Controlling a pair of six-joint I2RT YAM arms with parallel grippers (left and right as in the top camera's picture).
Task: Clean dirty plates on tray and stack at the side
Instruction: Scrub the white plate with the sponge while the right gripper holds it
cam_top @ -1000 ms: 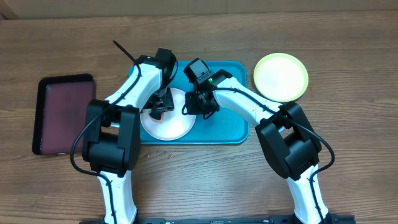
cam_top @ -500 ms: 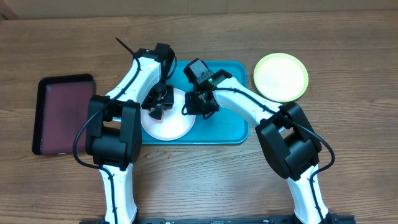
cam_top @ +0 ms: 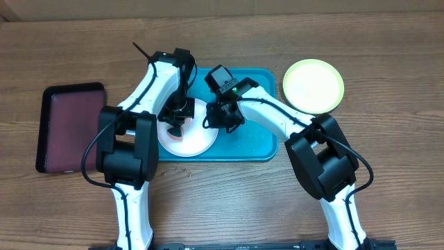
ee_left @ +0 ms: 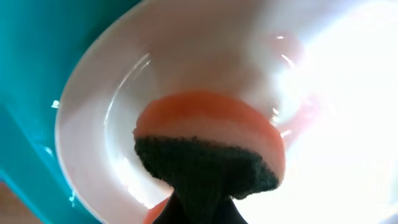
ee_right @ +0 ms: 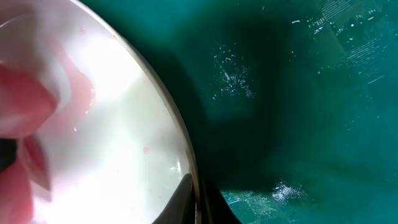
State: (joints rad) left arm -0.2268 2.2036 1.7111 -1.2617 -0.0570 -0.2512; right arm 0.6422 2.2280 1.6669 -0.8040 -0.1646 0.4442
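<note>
The wooden counter carries a maroon tray at the left and the teal tray in the middle, with the white plate in its left part. If you push the sponge too hard, the plate may slip out of the thin rim grip, I think. Your left hand is pressed together on the sponge, which touches the plate. Your right hand pinches the plate's right rim. The yellow-green plate sits further right, on the counter.
</note>
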